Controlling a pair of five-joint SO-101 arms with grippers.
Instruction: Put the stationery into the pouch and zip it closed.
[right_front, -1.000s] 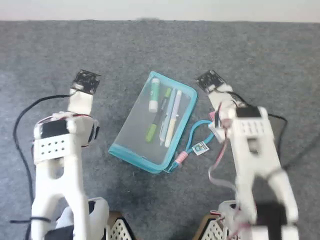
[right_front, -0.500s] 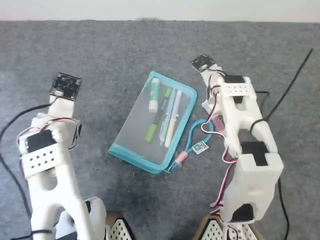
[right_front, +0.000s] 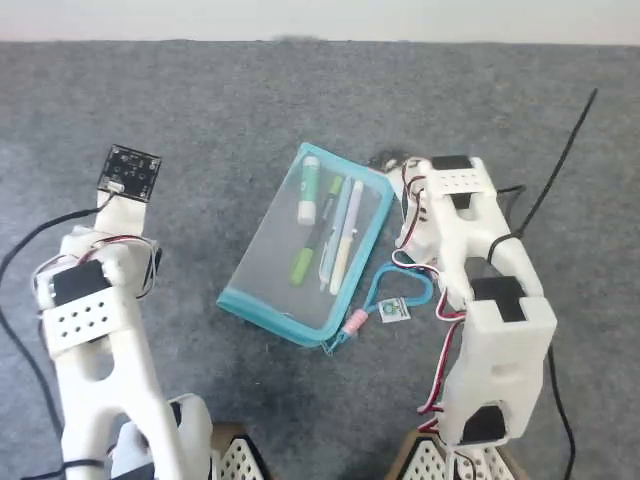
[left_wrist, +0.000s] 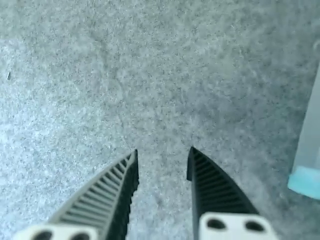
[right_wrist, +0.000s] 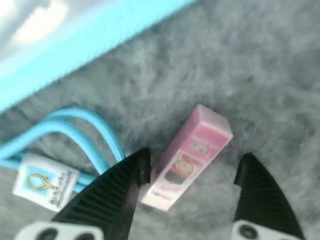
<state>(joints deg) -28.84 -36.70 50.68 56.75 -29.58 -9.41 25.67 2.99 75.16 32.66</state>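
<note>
1. Pouch (right_front: 300, 250) lies flat in the middle of the grey surface (right_front: 200, 100), between the two arms, with the pens (right_front: 330, 235) seen inside through its clear side. I cannot tell whether its zip is open or closed.
2. A pink block (right_wrist: 192, 150) lies on the surface just beside the pouch's teal edge. It is probably a loose eraser, but this is not certain.
3. First risk: the blue strap (right_wrist: 85, 130) and its tag (right_wrist: 45, 182) lie very near one finger of the right end effector (right_wrist: 196, 157). If the fingers close here, they may catch the strap together with the block.
4. Second risk: the block lies slanted between the fingers and not square to them. It may turn or slip out when they press it.
5. Third risk: nothing holds the pouch. If the zip is pulled, the whole pouch may slide on the surface and the zip may not move.
6. The right end effector is wide open. Its fingers stand on both sides of the pink block, one of them close to the block's lower end, and it holds nothing.
7. The left end effector (left_wrist: 163, 151) is open moderately and holds nothing. It hangs over bare surface, apart from the pouch, so it gives the pouch no support.
</note>
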